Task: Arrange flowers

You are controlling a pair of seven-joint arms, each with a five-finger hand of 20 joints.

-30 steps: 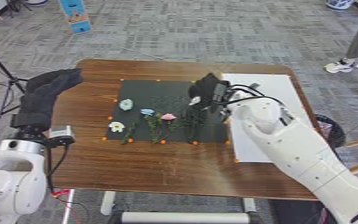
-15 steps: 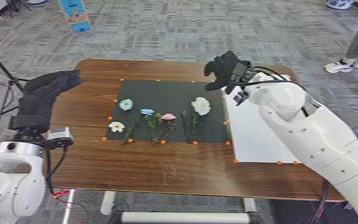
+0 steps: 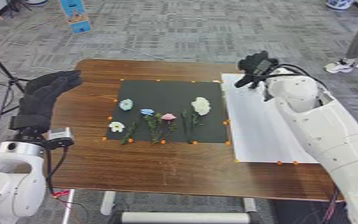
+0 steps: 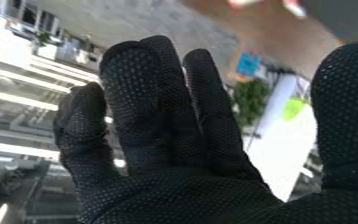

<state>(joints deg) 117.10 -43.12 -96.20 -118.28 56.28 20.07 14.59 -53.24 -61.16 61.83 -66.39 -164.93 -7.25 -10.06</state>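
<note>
The right robot hand (image 3: 257, 62) is over the far edge of the brown surface (image 3: 193, 175), by the far end of the white board (image 3: 273, 130), well apart from every flower. In the right wrist view its fingers (image 4: 135, 95) stand straight and mostly close together, its thumb (image 4: 349, 115) spread wide from them, with nothing pinched between.

Left of this robot hand and nearer the robot lies the dark mat (image 3: 167, 87), orange markers (image 3: 195, 142) along its edges. The large white bloom (image 3: 201, 106) is the closest flower to that robot hand, near the mat's right edge. Farther left of the robot hand come the pink flower (image 3: 167, 116) and, just beside it, the blue flower (image 3: 147, 111); then the pale blue flower (image 3: 126, 104) and small white flower (image 3: 117, 126), both near the mat's left edge

The left robot hand (image 3: 51, 92) has its fingers extended over the surface's left edge, a strip of wood between it and the mat
</note>
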